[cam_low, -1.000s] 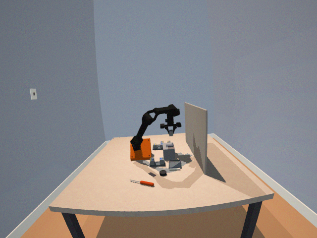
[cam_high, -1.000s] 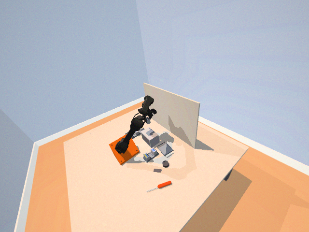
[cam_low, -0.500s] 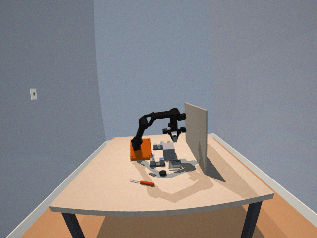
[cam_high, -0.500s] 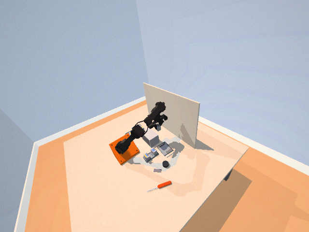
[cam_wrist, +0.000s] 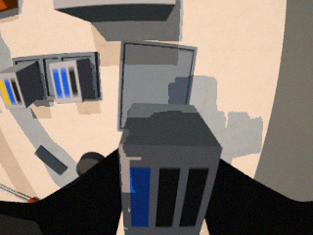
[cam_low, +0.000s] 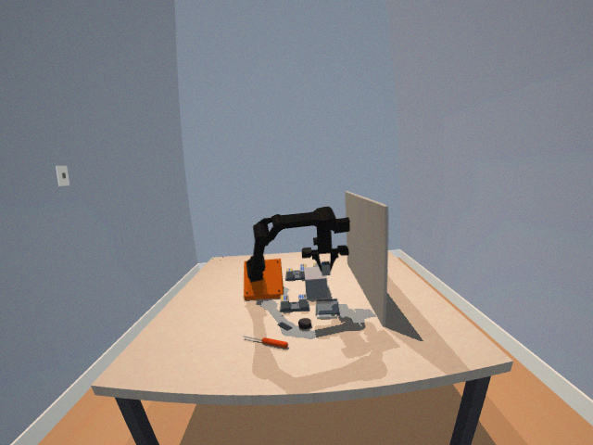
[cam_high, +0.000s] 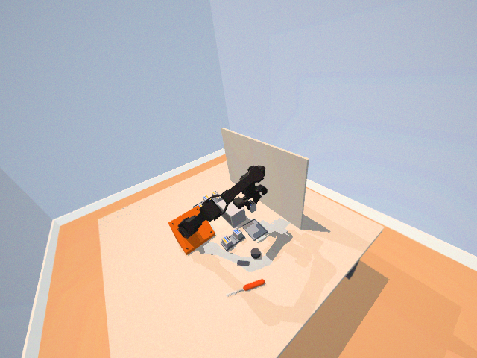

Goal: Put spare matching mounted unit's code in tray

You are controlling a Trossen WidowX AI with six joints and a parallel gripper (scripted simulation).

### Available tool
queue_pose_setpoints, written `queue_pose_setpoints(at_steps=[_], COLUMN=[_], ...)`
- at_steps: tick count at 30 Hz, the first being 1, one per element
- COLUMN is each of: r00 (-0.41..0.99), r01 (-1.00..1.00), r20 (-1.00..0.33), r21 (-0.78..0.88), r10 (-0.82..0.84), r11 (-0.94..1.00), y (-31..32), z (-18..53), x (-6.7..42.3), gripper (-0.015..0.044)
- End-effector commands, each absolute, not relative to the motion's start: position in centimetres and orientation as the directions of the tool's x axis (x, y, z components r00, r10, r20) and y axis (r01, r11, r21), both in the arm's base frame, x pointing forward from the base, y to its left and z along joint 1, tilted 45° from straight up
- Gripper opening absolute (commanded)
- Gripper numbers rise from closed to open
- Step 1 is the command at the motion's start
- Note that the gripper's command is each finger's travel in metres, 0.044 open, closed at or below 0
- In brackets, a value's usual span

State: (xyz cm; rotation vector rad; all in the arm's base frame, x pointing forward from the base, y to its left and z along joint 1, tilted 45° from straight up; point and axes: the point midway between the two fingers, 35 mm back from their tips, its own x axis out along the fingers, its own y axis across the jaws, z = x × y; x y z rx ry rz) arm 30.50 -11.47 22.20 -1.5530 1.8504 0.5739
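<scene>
Your gripper point(cam_wrist: 171, 222) is pinching a grey spare block point(cam_wrist: 170, 170) with one blue stripe and two black ones, held up in the air right above the grey tray point(cam_wrist: 156, 72). Two more spares point(cam_wrist: 66, 80) sit in a grey rack beside it.

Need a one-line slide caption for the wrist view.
Gripper carries a gray spare with one blue and two black bars above the gray tray.
</scene>
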Motion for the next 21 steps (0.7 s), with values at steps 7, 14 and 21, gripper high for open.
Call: queue_pose_setpoints(at_steps=[7, 14, 21], r00=[-0.090, -0.090, -0.090], r01=[-0.977, -0.977, -0.977], r20=[-0.712, -0.713, -0.714], r21=[-0.072, -0.073, -0.073], r10=[-0.697, -0.696, -0.695], r11=[0.201, 0.201, 0.201], y=[-12.1, -12.5, -12.9], z=[22.0, 21.6, 21.1], x=[30.5, 30.6, 30.7], gripper=[0.0000, 0.0000, 0.0000])
